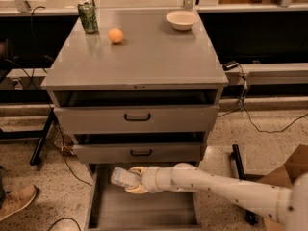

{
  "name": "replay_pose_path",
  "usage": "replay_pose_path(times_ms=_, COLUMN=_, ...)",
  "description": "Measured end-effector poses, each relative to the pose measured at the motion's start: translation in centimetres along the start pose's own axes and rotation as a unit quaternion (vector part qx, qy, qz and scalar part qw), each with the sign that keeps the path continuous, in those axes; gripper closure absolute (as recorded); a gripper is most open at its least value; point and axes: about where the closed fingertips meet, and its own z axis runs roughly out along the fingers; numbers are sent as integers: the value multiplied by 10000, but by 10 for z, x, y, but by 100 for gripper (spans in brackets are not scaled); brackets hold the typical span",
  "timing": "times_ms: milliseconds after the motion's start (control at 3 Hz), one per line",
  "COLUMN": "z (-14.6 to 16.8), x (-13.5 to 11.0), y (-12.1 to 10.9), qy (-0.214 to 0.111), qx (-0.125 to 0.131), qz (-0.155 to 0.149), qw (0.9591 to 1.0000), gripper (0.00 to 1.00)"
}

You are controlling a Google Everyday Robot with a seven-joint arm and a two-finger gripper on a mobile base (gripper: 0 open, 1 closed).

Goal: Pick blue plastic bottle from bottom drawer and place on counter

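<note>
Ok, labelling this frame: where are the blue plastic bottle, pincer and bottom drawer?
blue plastic bottle (120, 176), camera view, ribbed body.
pincer (135, 179), camera view, between fingertips gripping the bottle over the drawer.
bottom drawer (144, 209), camera view, bare floor.
</note>
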Motion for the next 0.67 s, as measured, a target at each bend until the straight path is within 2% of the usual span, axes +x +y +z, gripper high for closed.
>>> replay_pose_path(times_ms=333, z=-31, x=15, y=9, qy=12, qx=-80, qz=73, qw=9999, gripper=100)
replay_pose_path(times_ms=667, z=-42, x=3, y=5, qy=2, qx=61, qz=14, qw=10000, gripper=100)
